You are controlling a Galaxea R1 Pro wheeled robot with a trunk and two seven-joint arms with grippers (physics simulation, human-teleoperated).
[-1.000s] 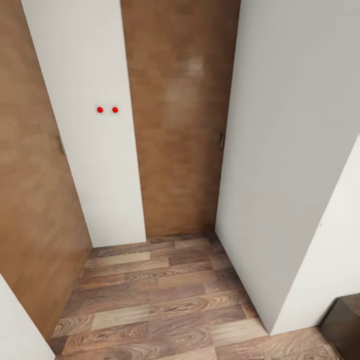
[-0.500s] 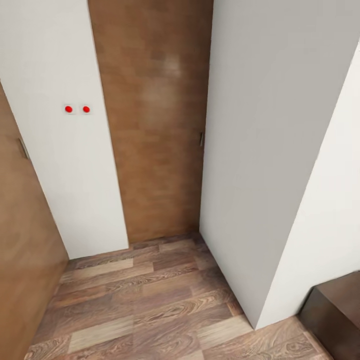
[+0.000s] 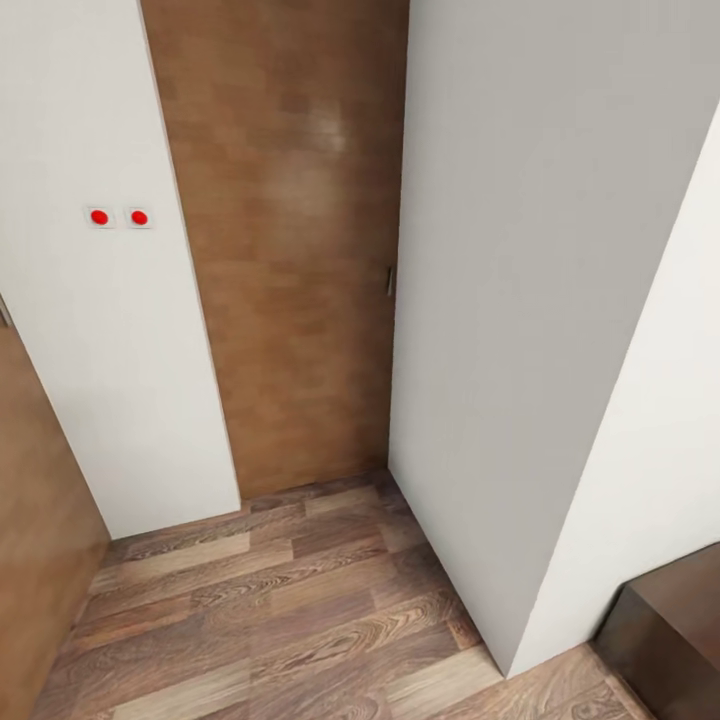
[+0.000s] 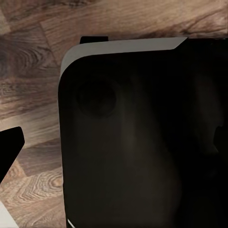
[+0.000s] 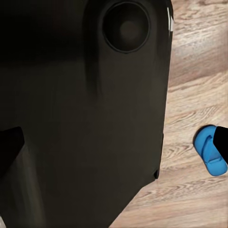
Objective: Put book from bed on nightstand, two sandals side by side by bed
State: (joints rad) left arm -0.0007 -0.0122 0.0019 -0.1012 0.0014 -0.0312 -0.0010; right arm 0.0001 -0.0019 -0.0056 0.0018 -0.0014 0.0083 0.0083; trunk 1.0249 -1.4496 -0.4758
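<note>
- The head view is facing a corner of the room: a brown wooden door (image 3: 290,250) is standing between white wall panels (image 3: 520,250), with 2 small red buttons (image 3: 119,217) on the left panel and brown wood-plank floor (image 3: 290,600) running toward the near edge.
- At the near right a dark reddish-brown glossy cabinet corner (image 3: 670,625) is showing; it could be a nightstand, though too little is visible to be sure.
- 1 bright blue flat flip-flop sandal (image 5: 210,151) is lying on the plank floor in the right wrist view, beside the robot's black base body (image 5: 80,118) and partly cut off by a dark shape at the frame edge.
- The bed, the book and the second sandal are not appearing in these pictures.
- The left wrist view is looking down on the dark, white-trimmed base (image 4: 142,137) over the floor.
- Dark wedges at the edges of both wrist views may be finger parts, but I cannot tell how far either gripper is open or whether it has hold of anything.
- The sandal is probably light, soft and bendy, lying almost flush with the floor, so a pinch across the sole's edge or under the thin thong strap looks the best hold; a flat grab from above would likely slip.
</note>
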